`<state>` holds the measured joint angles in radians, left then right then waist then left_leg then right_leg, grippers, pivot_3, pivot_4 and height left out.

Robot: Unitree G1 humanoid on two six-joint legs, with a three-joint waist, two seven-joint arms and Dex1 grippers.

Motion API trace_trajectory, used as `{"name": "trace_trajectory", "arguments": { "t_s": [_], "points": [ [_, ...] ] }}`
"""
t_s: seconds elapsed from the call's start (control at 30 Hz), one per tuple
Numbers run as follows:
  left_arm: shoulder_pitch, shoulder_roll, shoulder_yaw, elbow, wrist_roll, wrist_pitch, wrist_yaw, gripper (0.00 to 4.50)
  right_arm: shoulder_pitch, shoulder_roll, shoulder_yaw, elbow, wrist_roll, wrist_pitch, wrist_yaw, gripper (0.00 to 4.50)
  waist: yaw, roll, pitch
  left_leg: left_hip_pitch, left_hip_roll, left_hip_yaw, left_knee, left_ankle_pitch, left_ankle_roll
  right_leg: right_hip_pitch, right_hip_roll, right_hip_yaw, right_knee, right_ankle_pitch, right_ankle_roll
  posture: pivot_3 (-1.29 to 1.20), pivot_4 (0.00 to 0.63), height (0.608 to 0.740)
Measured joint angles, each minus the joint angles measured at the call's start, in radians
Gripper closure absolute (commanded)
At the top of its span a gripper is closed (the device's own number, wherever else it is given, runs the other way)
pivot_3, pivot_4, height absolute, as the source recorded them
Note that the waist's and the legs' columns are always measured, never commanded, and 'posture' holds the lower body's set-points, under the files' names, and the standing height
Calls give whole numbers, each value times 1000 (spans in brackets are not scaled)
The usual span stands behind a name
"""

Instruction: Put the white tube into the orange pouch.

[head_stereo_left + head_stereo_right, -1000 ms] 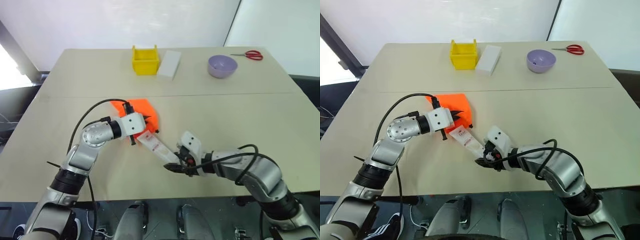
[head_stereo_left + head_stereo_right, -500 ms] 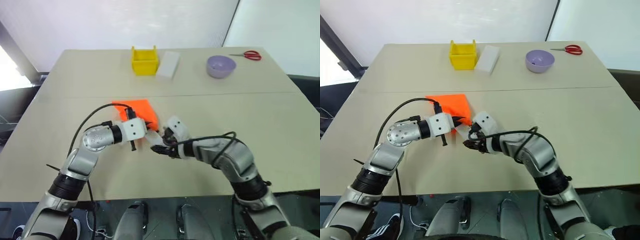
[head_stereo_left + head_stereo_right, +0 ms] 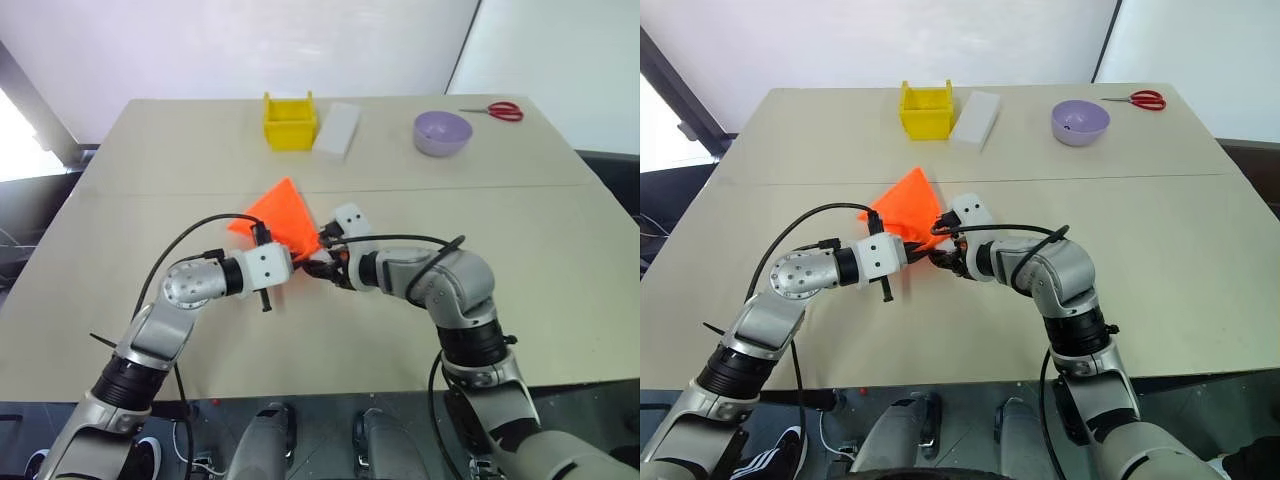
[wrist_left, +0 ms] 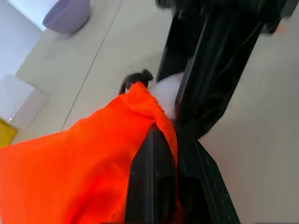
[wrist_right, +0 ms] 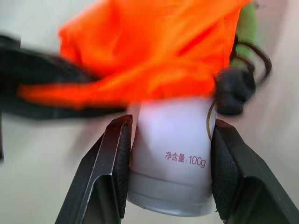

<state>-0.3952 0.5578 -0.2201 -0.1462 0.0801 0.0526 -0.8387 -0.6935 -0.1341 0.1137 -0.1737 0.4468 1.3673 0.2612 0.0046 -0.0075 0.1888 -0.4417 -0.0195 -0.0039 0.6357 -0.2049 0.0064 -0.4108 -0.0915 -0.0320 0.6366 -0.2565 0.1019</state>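
Both arms meet at the middle of the frame, at the mouth of the orange pouch (image 3: 282, 213).

The left arm comes from the lower left, bent at the elbow, and its left gripper (image 3: 297, 262) has the 2 fingers pressed together on the edge of the orange pouch, with the fabric pinched between them. The right arm comes from the lower right and folds back toward the centre; the right gripper (image 5: 167, 135) holds the white tube (image 5: 171, 154) clamped between its 2 fingers, which sit on either side of the tube. The far end of the tube is already under the orange fabric at the pouch opening, just beside the left gripper. The pouch rises as a peak from the table (image 3: 520, 240), in the centre left of the frame.
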Motion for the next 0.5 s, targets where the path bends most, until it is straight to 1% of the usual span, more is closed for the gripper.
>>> {"name": "trace_trajectory", "arguments": {
  "t_s": [0.13,0.23,0.3,0.5],
  "points": [
    [-5,-16,-2,20,17,-2,30,4500,2,22,24,23,-17,-33,-2,2769,-2,0,0,0,0,1,0,0,0,0,1,0,0,0,0,0,150,740],
    [-24,-33,-1,52,27,-19,62,4500,3,7,111,45,-67,-106,1,2769,-5,0,0,0,0,1,0,0,0,0,1,0,1,0,0,0,150,740],
    [-48,-52,-1,63,29,-34,80,4500,1,7,135,72,-92,-150,3,2769,-8,0,0,0,0,1,2,0,0,0,1,0,4,0,0,0,150,740],
    [-64,-48,-23,95,48,-89,76,4500,-44,36,103,169,-111,-204,3,2769,-19,0,0,1,1,0,9,0,0,0,3,1,11,0,0,0,150,740]
  ]
}}
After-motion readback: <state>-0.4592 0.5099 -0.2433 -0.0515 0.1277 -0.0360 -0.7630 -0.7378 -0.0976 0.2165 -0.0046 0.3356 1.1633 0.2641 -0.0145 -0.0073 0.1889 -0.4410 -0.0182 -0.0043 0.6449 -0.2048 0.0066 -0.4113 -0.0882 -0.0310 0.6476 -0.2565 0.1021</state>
